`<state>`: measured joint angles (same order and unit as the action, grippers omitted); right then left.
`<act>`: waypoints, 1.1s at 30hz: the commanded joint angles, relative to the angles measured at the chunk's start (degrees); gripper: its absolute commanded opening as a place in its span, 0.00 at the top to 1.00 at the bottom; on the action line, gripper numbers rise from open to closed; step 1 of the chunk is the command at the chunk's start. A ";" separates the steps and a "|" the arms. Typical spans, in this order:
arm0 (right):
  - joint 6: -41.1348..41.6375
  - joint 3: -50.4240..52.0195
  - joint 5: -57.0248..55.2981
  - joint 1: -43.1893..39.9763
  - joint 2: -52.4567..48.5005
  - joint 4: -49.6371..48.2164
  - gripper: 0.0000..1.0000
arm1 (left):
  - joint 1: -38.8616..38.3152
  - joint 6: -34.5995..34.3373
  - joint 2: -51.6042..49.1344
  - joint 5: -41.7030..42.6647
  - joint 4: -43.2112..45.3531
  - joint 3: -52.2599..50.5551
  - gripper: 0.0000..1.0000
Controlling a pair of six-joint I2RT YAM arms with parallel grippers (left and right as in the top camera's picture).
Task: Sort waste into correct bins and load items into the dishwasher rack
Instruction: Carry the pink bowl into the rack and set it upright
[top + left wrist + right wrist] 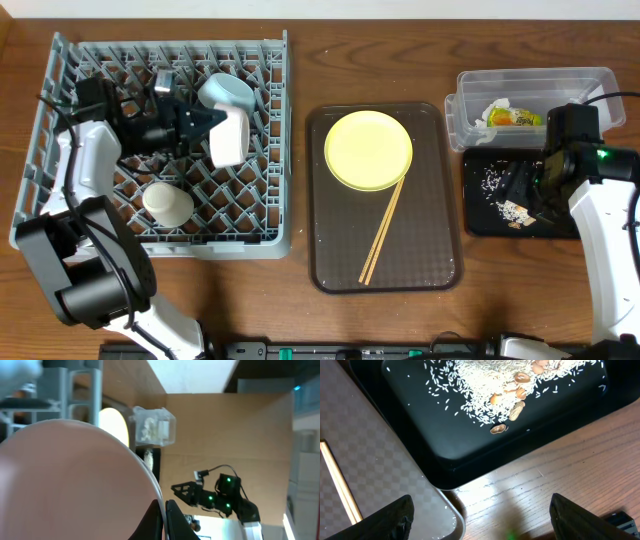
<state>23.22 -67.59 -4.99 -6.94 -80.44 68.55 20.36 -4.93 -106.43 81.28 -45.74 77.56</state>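
Observation:
My left gripper (203, 122) is shut on the rim of the pinkish-white bowl (229, 136), holding it on edge inside the grey dishwasher rack (270, 160). In the left wrist view the bowl (65, 480) fills the left side, and the jaws (164, 517) pinch its rim. The light blue bowl (226, 92) and the white cup (167, 203) sit in the rack. The yellow plate (368, 150) and chopsticks (384, 228) lie on the brown tray (440, 260). My right gripper (532, 187) is open and empty over the black tray (480, 222), which holds rice crumbs (485, 390). The wrapper (516, 117) lies in the clear tub (580, 80).
In the right wrist view, peanut shells (517, 409) lie among the rice, and the brown tray's corner (395, 485) with a chopstick end (340, 485) is at left. The open fingers (480, 525) hang over bare wooden table (560, 465) beside the black tray (420, 445).

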 commanded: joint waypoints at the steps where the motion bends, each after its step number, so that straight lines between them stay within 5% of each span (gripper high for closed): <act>1: -0.59 -0.22 -0.96 -0.61 0.42 0.02 0.15 | 0.63 -0.33 -0.31 -1.27 -0.37 -0.48 0.94; 7: -0.57 -0.22 -0.96 -0.59 0.42 0.02 0.15 | 0.57 -0.98 -0.31 8.81 -0.37 -0.46 0.94; 13: -0.57 -0.22 -0.94 -0.59 0.42 0.07 0.15 | 0.57 -3.10 -0.31 8.61 -0.50 -0.46 0.94; 33: -0.57 -0.22 -0.92 -0.59 0.42 0.04 0.15 | -2.78 -13.70 -0.33 -6.64 -0.44 -0.52 0.94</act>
<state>23.22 -67.59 -4.99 -6.94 -80.44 68.55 17.76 -16.53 -106.43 77.78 -46.04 77.49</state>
